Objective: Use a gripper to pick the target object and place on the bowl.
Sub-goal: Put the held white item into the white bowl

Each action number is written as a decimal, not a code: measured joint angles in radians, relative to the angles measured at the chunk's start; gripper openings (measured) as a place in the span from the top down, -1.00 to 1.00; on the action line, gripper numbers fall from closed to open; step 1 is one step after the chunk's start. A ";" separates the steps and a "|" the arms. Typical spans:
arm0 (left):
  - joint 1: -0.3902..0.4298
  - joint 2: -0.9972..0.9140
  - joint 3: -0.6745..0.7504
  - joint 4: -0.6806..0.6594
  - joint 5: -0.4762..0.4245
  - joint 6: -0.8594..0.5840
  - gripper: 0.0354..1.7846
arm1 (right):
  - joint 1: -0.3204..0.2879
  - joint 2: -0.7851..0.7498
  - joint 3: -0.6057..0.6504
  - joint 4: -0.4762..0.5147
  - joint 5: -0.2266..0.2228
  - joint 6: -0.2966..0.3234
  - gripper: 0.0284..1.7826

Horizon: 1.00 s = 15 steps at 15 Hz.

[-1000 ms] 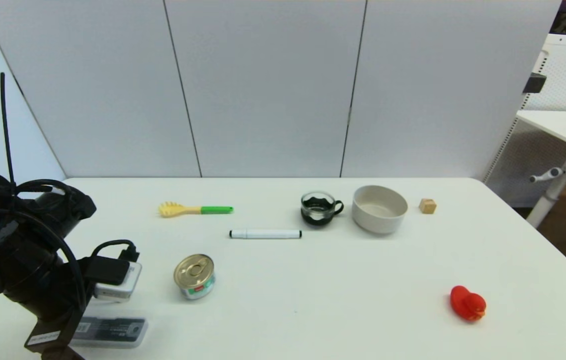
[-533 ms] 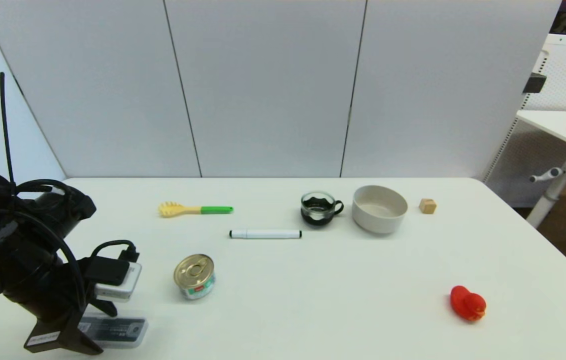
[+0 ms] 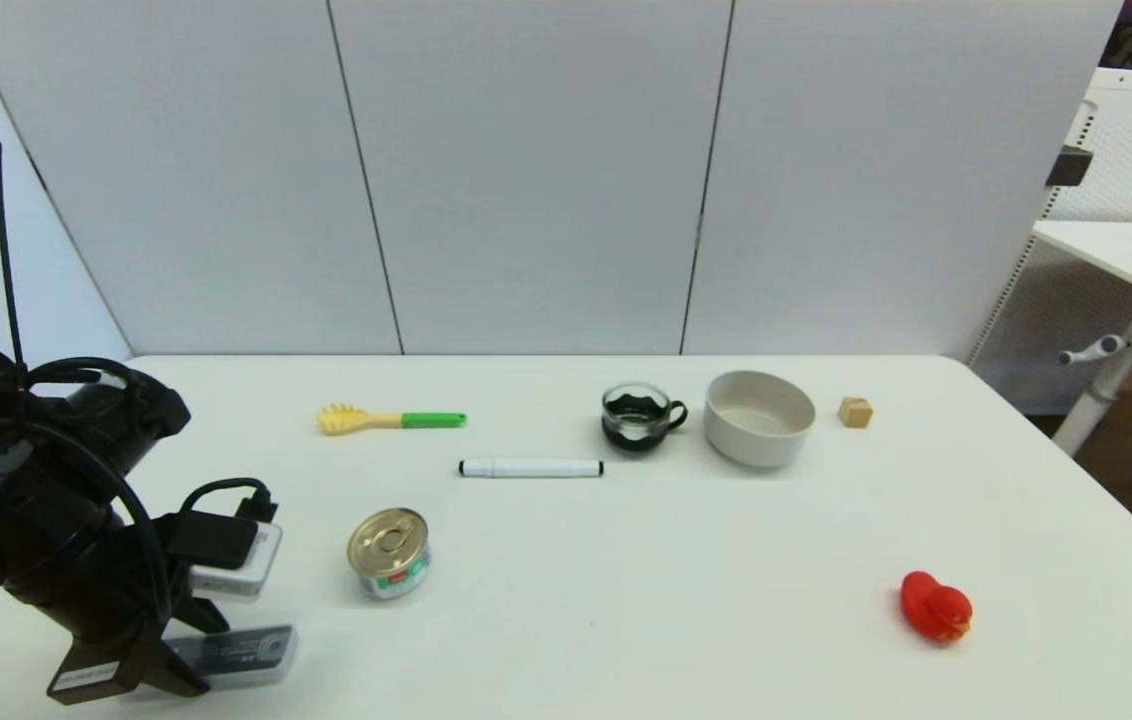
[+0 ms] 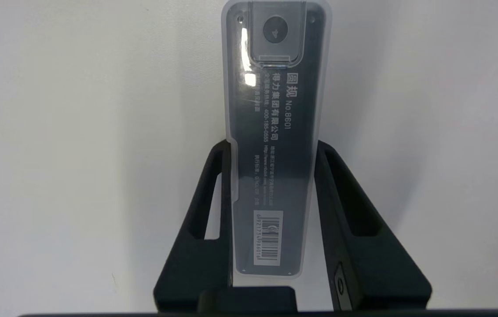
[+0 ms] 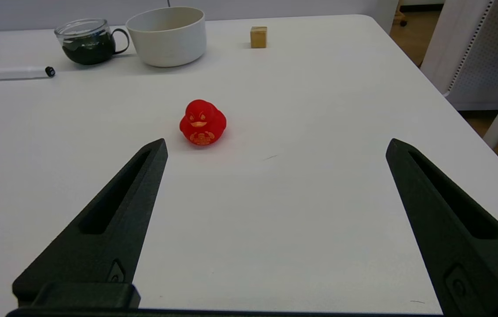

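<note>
Left gripper (image 4: 273, 147): at the near-left corner of the desk, its two black fingers (image 4: 200, 211) pressed against the long sides of the compass case, closed on it.
Compass case (image 4: 273, 132): a slim dark grey case with translucent edges and a white barcode label, held between the fingers at its label end; the head view shows it (image 3: 241, 650) just in front of the arm, at the near edge of the white desk (image 3: 686, 560).
Right gripper (image 5: 275, 149): fingers spread wide, holding nothing, hovering over the near-right part of the desk.
Red rubber duck (image 5: 202, 122): just beyond the right gripper.
Tin can (image 3: 388, 552): near the case, toward the desk's middle.
White marker (image 3: 530, 467): mid-desk.
Bowl (image 3: 759, 417): off-white, toward the far-right corner, well apart from the case.
Glass cup (image 3: 640, 415): beside the bowl.
Wooden cube (image 3: 854, 411): on the bowl's other side.
Yellow-green pasta fork (image 3: 391, 419): toward the far edge, left of the marker.
</note>
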 joint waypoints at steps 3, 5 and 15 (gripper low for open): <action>0.000 -0.013 -0.036 0.001 -0.001 -0.001 0.39 | 0.000 0.000 0.000 0.000 0.000 0.000 -0.92; -0.004 -0.031 -0.099 0.004 -0.004 -0.018 0.39 | 0.000 0.000 0.000 0.000 0.000 0.000 -0.92; -0.311 0.095 -0.718 0.003 -0.005 -0.449 0.39 | 0.000 0.000 0.000 0.000 0.000 0.000 -0.92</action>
